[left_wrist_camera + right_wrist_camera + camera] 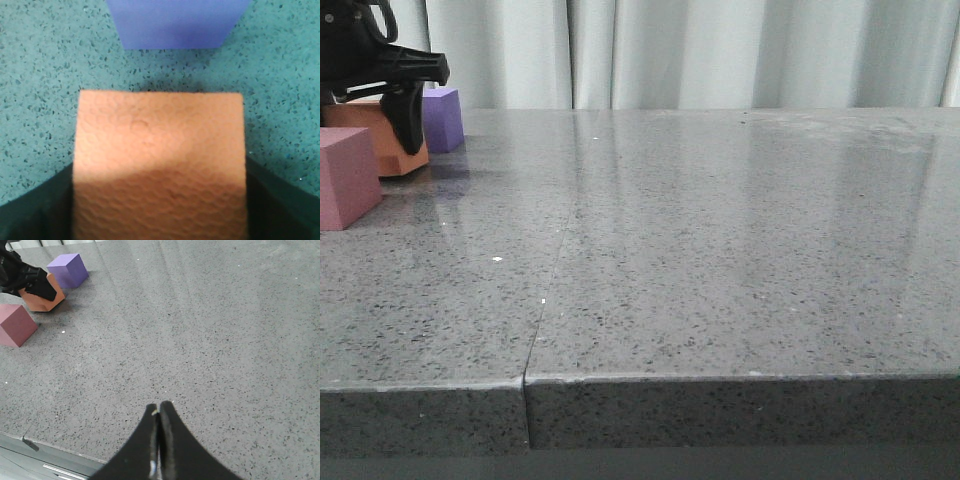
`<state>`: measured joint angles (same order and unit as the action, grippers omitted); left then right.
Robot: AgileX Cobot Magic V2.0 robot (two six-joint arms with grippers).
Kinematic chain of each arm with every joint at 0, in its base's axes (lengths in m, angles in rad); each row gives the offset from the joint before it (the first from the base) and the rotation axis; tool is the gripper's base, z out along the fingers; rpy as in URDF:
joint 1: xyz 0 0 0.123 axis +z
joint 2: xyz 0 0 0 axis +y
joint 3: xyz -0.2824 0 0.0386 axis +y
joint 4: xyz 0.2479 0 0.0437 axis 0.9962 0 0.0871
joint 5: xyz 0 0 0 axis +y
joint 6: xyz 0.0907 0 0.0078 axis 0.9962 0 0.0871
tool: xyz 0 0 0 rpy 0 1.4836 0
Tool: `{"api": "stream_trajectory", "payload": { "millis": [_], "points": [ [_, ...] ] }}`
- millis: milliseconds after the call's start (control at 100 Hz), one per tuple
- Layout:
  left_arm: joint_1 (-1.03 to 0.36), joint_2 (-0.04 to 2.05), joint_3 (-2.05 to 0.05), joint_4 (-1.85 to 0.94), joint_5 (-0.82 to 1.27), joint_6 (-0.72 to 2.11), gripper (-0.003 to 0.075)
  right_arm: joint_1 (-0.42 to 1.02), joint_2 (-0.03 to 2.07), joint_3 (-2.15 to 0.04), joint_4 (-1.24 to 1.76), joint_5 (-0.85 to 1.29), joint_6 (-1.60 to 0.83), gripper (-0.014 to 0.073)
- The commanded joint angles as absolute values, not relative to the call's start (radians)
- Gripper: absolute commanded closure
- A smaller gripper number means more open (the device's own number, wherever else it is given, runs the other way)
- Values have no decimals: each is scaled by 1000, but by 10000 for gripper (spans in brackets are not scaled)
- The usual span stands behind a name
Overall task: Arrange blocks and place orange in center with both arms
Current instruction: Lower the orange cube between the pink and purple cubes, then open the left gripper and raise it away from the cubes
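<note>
At the upper left of the front view, our left end effector [395, 100] straddles the orange cube [370, 140], dark fingers [408, 118] down over its faces. The left wrist view shows the cube filling the lower centre of the frame with a dark finger hard against each side, so we judge it pinched rather than merely bracketed.

The orange cube sits on the grey speckled counter [720, 250] between its neighbours. The purple cube [444, 118] stands just behind it, near the frame's upper left. The pink cube [346, 178] lies lower at the left edge, partly cut off.

If orange is to take the middle place, we would do well to keep the grip square and low on the foam. We should lift or slide it clear of the purple cube, which lies close ahead with a narrow strip of counter between them in the left wrist view. Soft foam may give under pressure, so a gentle, even squeeze seems wise.

The left arm reaches in from the top left corner, its end effector pointing steeply down. Our right end effector [159, 412] hangs over bare counter, well apart from the cubes at that view's upper left. Its fingertips are pressed together, holding nothing.
</note>
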<state>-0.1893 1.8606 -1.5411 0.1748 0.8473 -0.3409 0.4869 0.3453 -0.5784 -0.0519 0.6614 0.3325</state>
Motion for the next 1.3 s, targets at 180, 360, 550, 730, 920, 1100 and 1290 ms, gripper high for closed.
{"api": "stream_trajectory", "payload": {
  "millis": [180, 360, 550, 730, 920, 1100, 1290],
  "points": [
    [-183, 1815, -1565, 174, 805, -352, 164, 484, 352, -605, -66, 581, 325, 631],
    [-183, 1801, -1565, 174, 805, -352, 164, 484, 352, -605, -66, 581, 325, 631],
    [-183, 1741, -1565, 174, 797, -352, 167, 484, 352, -605, -66, 581, 325, 631],
    [-185, 1666, -1565, 178, 797, -352, 167, 484, 352, -605, -66, 581, 325, 631],
    [-185, 1601, -1565, 178, 800, -352, 274, 484, 352, -605, -66, 581, 325, 631],
    [-185, 1554, -1564, 180, 798, -352, 529, 484, 352, -605, -66, 581, 325, 631],
    [-185, 1491, -1541, 182, 775, -352, 741, 484, 352, -605, -66, 581, 325, 631]
  ]
}}
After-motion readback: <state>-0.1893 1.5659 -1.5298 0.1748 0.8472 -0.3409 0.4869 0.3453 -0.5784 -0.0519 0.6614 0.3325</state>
